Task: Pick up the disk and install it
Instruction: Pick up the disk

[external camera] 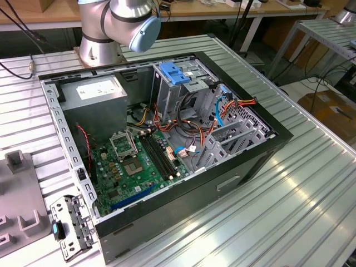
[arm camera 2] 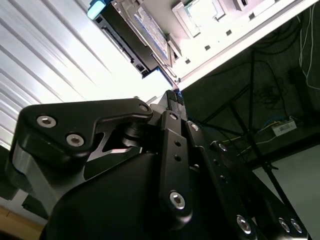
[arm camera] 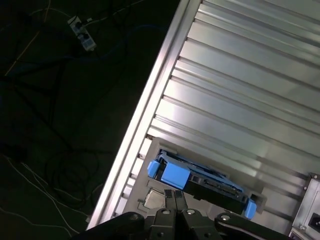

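In both wrist views the disk point(arm camera: 210, 186) point(arm camera 2: 150, 31) stands on edge in a grey slotted holder point(arm camera: 150, 200) near the rim of the ribbed metal table. It has a silver labelled face and blue plastic rails point(arm camera: 172, 173) at its ends. My gripper point(arm camera: 174, 196) point(arm camera 2: 175, 96) hangs a short way off the disk, pointing at it without touching it. Its two black fingers are pressed together with nothing between them.
In the exterior view an open computer case point(external camera: 261, 161) lies on the table. Inside are a metal drive cage with a blue latch point(external camera: 174, 74), a grey power-supply box point(external camera: 94, 94), a green motherboard point(external camera: 136, 161) and loose cables. The arm's base point(external camera: 100, 39) stands behind it.
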`<state>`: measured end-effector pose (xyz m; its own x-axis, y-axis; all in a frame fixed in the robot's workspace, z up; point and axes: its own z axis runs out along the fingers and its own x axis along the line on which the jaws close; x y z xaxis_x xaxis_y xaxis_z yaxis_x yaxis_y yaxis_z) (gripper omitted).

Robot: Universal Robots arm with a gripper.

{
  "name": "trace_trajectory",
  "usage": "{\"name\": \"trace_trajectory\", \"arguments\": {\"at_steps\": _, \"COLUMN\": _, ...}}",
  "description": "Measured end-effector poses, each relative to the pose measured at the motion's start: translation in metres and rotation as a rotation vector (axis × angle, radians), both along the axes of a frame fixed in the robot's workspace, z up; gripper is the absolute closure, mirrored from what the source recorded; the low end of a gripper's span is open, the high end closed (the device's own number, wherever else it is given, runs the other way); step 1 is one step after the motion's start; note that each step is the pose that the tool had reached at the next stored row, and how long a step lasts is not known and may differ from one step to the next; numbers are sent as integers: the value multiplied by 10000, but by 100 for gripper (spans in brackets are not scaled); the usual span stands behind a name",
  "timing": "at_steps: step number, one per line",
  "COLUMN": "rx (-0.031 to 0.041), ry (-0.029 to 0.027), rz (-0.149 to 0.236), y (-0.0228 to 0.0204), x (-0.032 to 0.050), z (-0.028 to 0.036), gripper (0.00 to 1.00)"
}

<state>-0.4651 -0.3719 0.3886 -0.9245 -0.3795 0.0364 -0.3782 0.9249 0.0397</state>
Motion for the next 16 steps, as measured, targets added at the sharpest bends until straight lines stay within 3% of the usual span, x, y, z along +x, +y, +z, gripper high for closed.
{"name": "trace_trajectory", "arguments": {"at_steps": 6, "rx": 0, "ry": -4, "rz": 380, "y": 0, "x": 0, "z": 0, "gripper": 89}}
{"name": "trace_trajectory", "arguments": {"at_steps": 16, "rx": 0, "ry": -4, "rz": 458, "y": 0, "x": 0, "z": 0, "gripper": 89}}
